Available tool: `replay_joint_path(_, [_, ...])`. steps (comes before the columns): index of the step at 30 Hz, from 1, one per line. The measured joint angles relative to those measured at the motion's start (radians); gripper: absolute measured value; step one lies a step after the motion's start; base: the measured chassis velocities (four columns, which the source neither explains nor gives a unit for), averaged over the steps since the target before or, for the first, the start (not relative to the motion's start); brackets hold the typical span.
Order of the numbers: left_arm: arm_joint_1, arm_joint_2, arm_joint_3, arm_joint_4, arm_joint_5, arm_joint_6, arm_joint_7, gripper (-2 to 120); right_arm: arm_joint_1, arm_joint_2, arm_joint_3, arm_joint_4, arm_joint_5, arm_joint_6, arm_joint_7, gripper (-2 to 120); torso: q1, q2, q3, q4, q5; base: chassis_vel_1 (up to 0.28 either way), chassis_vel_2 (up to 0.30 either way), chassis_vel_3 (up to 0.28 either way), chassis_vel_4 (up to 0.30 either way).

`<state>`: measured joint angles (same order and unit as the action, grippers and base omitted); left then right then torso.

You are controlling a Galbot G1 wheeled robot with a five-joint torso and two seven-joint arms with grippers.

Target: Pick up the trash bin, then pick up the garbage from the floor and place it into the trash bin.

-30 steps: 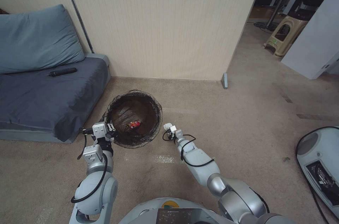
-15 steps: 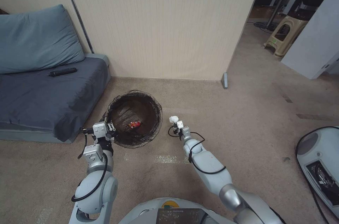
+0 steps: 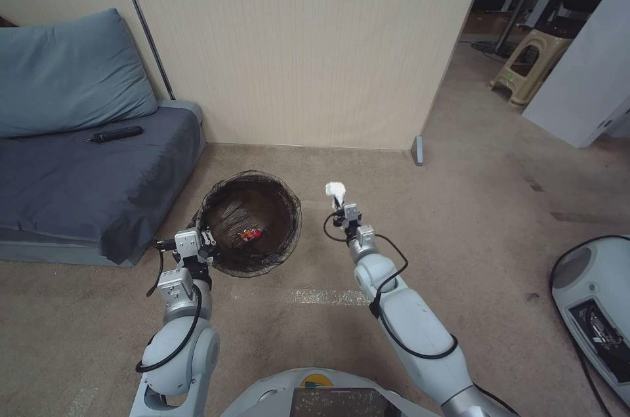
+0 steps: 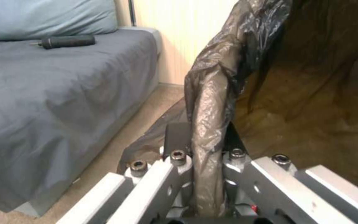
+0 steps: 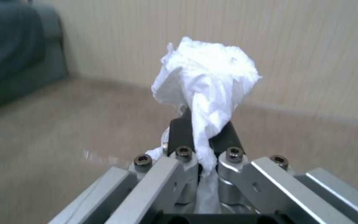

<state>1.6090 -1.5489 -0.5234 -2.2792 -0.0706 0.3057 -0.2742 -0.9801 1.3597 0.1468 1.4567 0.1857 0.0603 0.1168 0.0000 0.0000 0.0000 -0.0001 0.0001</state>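
The trash bin (image 3: 251,221), round and lined with a dark bag folded over its rim, sits upright with a small red packet (image 3: 249,234) at its bottom, its near rim pinched in the left end effector (image 3: 200,241), while crumpled white tissue (image 3: 335,192) is clamped in the right end effector (image 3: 340,203) just beside the bin, above the beige carpet floor (image 3: 459,207).

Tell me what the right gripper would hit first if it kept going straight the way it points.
Probably the beige wall panel. The right gripper, shut on the white tissue, points over bare floor toward it; depth is unclear.
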Motion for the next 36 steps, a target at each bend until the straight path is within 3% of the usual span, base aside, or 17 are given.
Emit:
replay_joint_path(8, [0.0,0.0,0.007,0.01,-0.014,0.01,0.0,0,-0.029,-0.021,0.017,0.249,-0.014,0.062,-0.024,0,0.0,0.0,0.0,0.0,-0.0001,0.0,0.0,0.0,0.0])
replay_joint_path(15, [0.01,0.004,0.021,-0.007,-0.051,0.08,0.034,0,-0.052,-0.057,-0.083,0.427,-0.014,0.066,-0.068,0,0.0,0.0,0.0,0.0001,-0.0002,0.0,0.0,0.0,0.0])
replay_joint_path(21, [0.016,0.007,0.024,-0.016,-0.059,0.123,0.04,0,-0.057,-0.08,-0.177,0.453,-0.031,0.054,-0.077,0,0.0,0.0,0.0,0.0001,-0.0002,0.0,0.0,0.0,0.0])
replay_joint_path(27, [0.019,0.006,0.027,-0.026,-0.062,0.134,0.041,0,-0.037,-0.063,-0.285,0.4,-0.052,0.043,-0.076,0,0.0,0.0,0.0,0.0002,-0.0003,0.0,0.0,0.0,0.0])
replay_joint_path(36, [0.021,0.005,0.032,-0.03,-0.065,0.134,0.04,0,-0.015,-0.055,-0.324,0.35,-0.051,0.033,-0.067,0,0.0,0.0,0.0,0.0001,-0.0003,0.0,0.0,0.0,0.0])
